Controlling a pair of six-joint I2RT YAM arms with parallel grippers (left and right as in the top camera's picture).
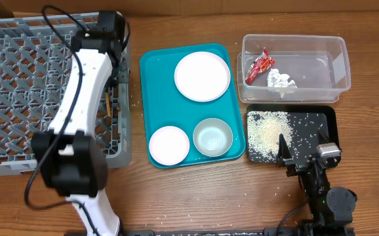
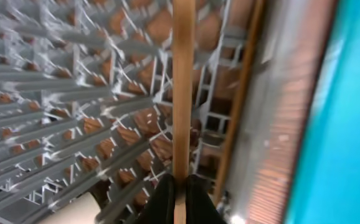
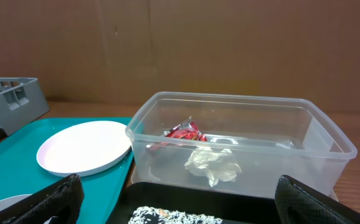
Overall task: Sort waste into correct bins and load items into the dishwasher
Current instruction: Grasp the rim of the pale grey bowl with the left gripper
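Observation:
My left gripper (image 2: pixel 180 190) is shut on a wooden chopstick (image 2: pixel 181 81), held over the lattice of the grey dish rack (image 2: pixel 74 93). In the overhead view it (image 1: pixel 113 69) hangs at the right edge of the rack (image 1: pixel 25 78). A second chopstick (image 2: pixel 242 93) lies along the rack's wall. The plate (image 1: pixel 202 76), pink bowl (image 1: pixel 169 145) and grey-green bowl (image 1: pixel 212 137) sit on the teal tray. The clear tub (image 1: pixel 330 65) holds the red wrapper (image 1: pixel 259 63) and the tissue wad (image 1: pixel 281 80). Rice (image 1: pixel 271 131) lies in the black tray (image 1: pixel 327 118). My right gripper (image 1: pixel 304 156) is open and empty. The cup is partly in view, in the rack.
The teal tray (image 1: pixel 151 98) lies between the rack and the two bins. Loose rice grains are scattered on the wooden table (image 1: pixel 242 196) in front of the trays. In the right wrist view the open fingers (image 3: pixel 180 196) frame the tub (image 3: pixel 242 155) and the plate (image 3: pixel 83 146).

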